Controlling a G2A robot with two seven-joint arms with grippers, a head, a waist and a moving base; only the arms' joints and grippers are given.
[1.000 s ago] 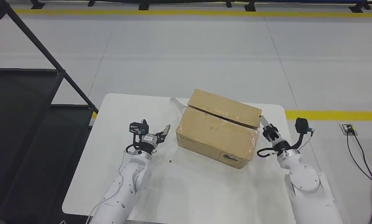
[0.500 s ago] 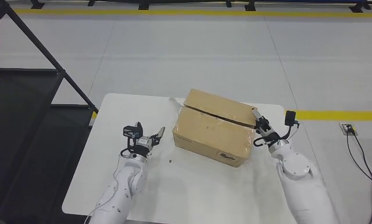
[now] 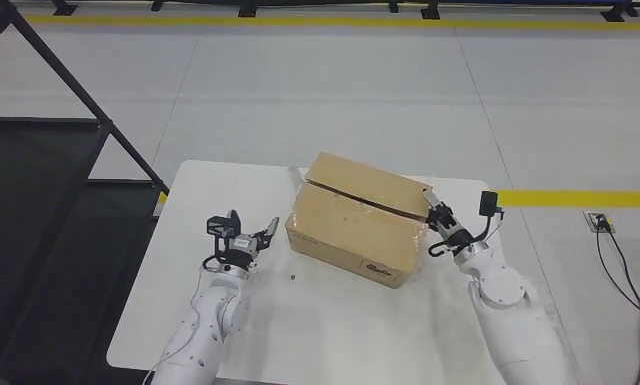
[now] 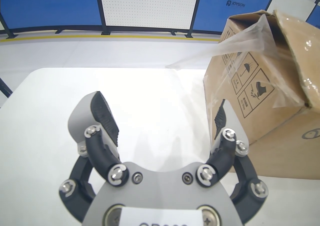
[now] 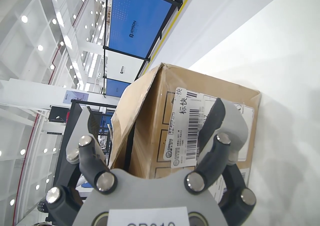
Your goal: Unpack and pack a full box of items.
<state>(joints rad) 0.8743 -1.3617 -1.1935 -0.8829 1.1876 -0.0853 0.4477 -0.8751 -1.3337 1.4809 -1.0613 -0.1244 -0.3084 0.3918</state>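
A brown cardboard box (image 3: 355, 217) lies at an angle on the white table (image 3: 330, 320), its top flaps slightly apart along the seam. A loose strip of clear tape (image 4: 225, 46) hangs off its far left corner. My left gripper (image 3: 253, 226) stands open just left of the box (image 4: 260, 82), apart from it, with nothing between its fingers (image 4: 102, 112). My right gripper (image 3: 436, 221) is open at the box's right end. In the right wrist view its fingers (image 5: 220, 112) stand either side of the labelled end face (image 5: 160, 92) and the flap edge.
A small dark speck (image 3: 291, 277) lies on the table in front of the box. A black metal frame (image 3: 70, 145) stands off the table's left side. Bare table surface stretches along the front and left.
The box has slid leftward across the table with my right gripper following against its right end. My left gripper has drawn back to the left, staying open.
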